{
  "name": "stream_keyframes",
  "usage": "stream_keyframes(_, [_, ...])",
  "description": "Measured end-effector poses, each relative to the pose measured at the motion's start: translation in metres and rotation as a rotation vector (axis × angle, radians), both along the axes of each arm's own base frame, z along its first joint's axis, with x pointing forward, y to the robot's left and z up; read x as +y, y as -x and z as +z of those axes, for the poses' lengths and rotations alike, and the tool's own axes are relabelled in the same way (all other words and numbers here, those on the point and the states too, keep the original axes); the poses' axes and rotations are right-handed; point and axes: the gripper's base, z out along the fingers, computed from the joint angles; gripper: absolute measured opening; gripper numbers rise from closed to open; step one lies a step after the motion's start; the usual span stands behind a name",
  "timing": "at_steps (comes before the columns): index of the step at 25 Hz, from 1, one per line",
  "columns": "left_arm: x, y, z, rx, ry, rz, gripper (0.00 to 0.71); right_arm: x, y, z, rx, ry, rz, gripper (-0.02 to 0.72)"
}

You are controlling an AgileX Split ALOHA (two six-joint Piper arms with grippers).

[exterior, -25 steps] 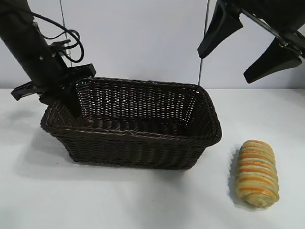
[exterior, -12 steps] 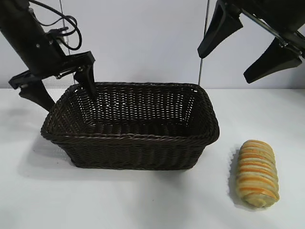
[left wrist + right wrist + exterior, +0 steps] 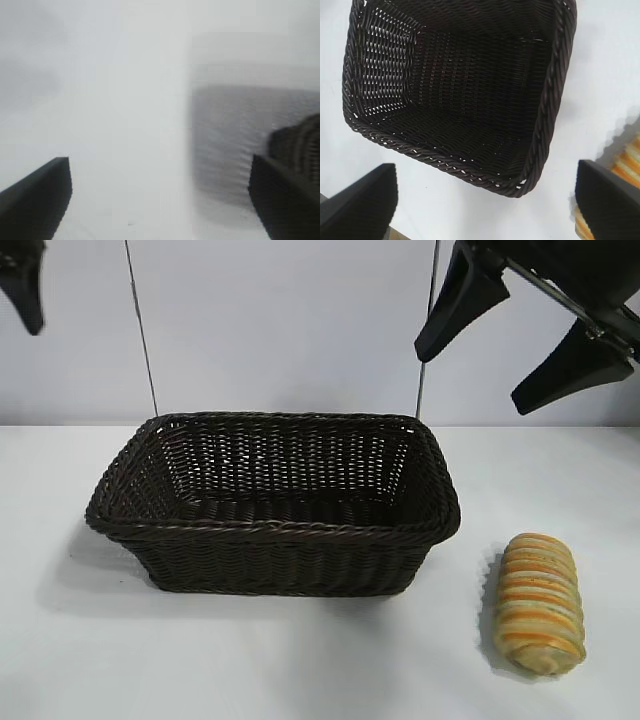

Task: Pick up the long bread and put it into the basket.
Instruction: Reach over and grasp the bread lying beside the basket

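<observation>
Task not started. Long bread point(image 3: 540, 603) lies untouched on tabletop point(image 3: 300, 660), lower right of frame, just beside basket point(image 3: 275, 530), apart from it. Basket at centre, nothing inside. My right tool point(image 3: 520, 335) hangs upper right, spread wide, holding nothing. My left tool point(image 3: 25, 285) at upper-left corner, spread, holding nothing. Left: reach, grasp, carry, drop in.

The basket point(image 3: 275, 515) at mid-frame is dark brown all over, a close wicker weave with a braided rim. The long bread point(image 3: 539, 602) at the lower right is tan, ridged, with orange-brown stripes running across it. The desk point(image 3: 300, 660) is plain white, the wall behind a pale grey-blue. The right gripper point(image 3: 520, 335) at the upper right has matte black fingers point(image 3: 455, 305).
</observation>
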Motion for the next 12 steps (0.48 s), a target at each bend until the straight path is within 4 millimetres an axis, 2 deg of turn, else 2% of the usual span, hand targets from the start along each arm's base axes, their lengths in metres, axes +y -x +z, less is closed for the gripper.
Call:
stream_keyframes(3, [0.021,0.023,0.023,-0.063,0.049,0.035,0.694,0.000,0.000,0.000,0.000,0.000,0.000,0.684])
stream_keyframes(5, [0.021,0.040,0.046,-0.129,0.056,0.030,0.694,0.000,0.000,0.000,0.000,0.000,0.000,0.684])
stream_keyframes(8, [0.007,0.065,0.084,-0.234,0.030,-0.010,0.694,0.000,0.000,0.000,0.000,0.000,0.000,0.684])
stream_keyframes(12, [-0.027,0.109,0.135,-0.376,-0.038,-0.087,0.694,0.000,0.000,0.000,0.000,0.000,0.000,0.684])
